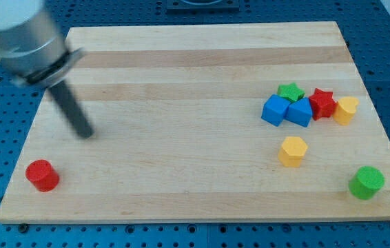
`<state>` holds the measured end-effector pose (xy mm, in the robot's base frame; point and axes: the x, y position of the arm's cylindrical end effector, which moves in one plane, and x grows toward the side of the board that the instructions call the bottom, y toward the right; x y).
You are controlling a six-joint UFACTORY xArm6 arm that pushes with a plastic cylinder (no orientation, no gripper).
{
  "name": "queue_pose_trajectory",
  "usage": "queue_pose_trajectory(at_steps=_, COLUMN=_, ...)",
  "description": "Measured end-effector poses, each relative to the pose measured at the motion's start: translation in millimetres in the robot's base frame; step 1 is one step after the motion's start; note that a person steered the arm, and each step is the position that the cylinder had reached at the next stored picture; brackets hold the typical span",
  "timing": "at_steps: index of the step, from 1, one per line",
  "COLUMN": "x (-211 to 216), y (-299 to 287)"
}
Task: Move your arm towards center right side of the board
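While the red cylinder (42,175) sits alone near the view's bottom left corner of the wooden table (181,186), my tip (85,132) rests above and to the right of it, well apart — the rod slants up to the view's top left, blurred. No pincer shows; the arm ends in the plain rod. Far across at the view's right, a cluster lies at mid height: a blue cube (275,110) touching a second blue block (299,111), a green star (291,91) just behind them, a red star (322,102) and a yellow block (346,109) beside it. Below the cluster stands a yellow hexagonal block (293,151) — and a green cylinder (366,182) sits near the bottom right corner.
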<state>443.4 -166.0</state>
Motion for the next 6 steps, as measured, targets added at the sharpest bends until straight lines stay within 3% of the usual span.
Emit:
queue_pose_trajectory(at_steps=1, x=-37.3, y=37.3)
queue_pose_trajectory(at_steps=2, x=-41.2, y=38.0)
queue_pose_trajectory(at_steps=3, x=-73.6, y=42.4)
queue_pose_trajectory(at_steps=4, x=-118.5, y=83.5)
queue_pose_trajectory(at_steps=5, x=-130.5, y=108.5)
queue_pose_trajectory(at_steps=6, x=-131.5, y=172.1)
